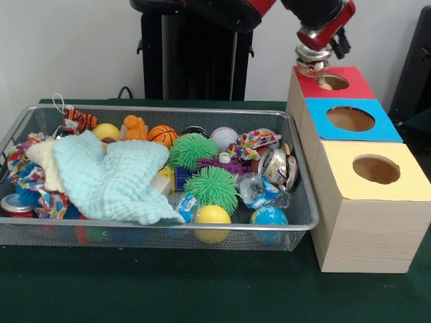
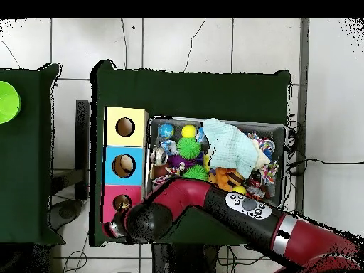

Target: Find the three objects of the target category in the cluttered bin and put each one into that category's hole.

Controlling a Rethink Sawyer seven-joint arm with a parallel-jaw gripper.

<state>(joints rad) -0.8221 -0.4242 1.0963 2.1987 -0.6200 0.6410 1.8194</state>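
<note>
The silver wire-mesh bin (image 1: 161, 109) fills the table's left and middle; it also shows in the overhead view (image 2: 213, 120). My gripper (image 1: 312, 67) hangs at the near left edge of the red-topped box's hole (image 1: 335, 82) and is shut on a small dented printed can (image 1: 311, 66). A second can (image 1: 275, 165) with a shiny silver end lies at the bin's right end. A red can (image 1: 13, 204) lies in the bin's front left corner. In the overhead view the arm (image 2: 213, 206) hides the gripper and part of the red-topped box (image 2: 112, 195).
A pale blue cloth (image 1: 111, 178) covers the bin's left middle. Two green spiky balls (image 1: 211, 188), a yellow ball (image 1: 213, 215), a basketball (image 1: 161, 134), a baseball (image 1: 223, 138) and a clear bottle (image 1: 259, 192) lie around. The blue-topped box (image 1: 350, 119) and yellow-topped box (image 1: 376, 168) stand nearer than the red one.
</note>
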